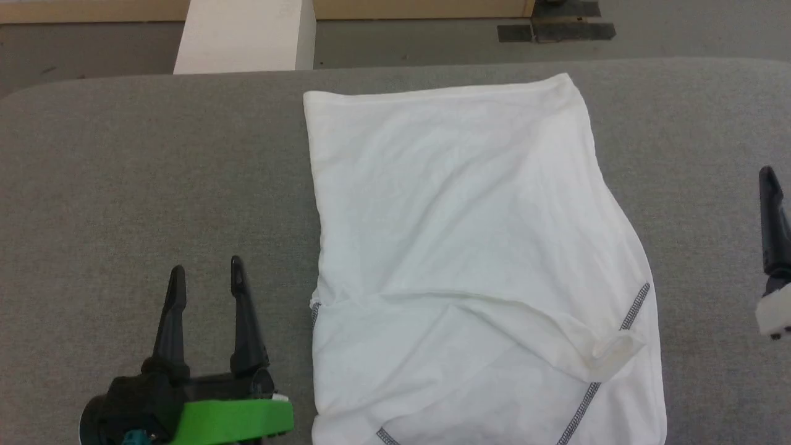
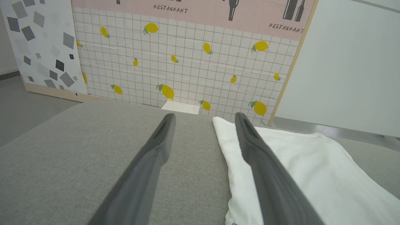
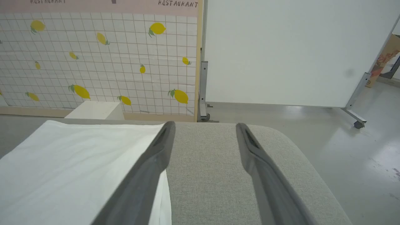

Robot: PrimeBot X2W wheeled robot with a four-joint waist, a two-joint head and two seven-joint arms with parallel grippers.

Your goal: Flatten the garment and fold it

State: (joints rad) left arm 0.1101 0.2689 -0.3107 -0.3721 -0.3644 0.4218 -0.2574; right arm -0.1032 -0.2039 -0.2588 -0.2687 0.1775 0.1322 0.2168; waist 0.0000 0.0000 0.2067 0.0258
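Note:
The white garment [image 1: 469, 247] lies spread on the grey padded table [image 1: 123, 185], roughly rectangular, with a sleeve folded across its near part and dark zigzag stitching [image 1: 635, 306] near its right edge. My left gripper [image 1: 207, 275] is open just left of the garment's near left edge, empty, above the table. In the left wrist view the garment [image 2: 297, 168] lies under the right finger. My right gripper [image 3: 203, 128] is open to the right of the garment [image 3: 78, 162], holding nothing; one of its fingers [image 1: 772, 222] shows at the head view's right edge.
A white rigid box [image 1: 247, 37] stands on the floor beyond the table's far edge. A lemon-patterned wall panel [image 2: 187, 62] and a white board on wheels [image 3: 281, 53] stand behind. Bare grey table surface stretches on both sides of the garment.

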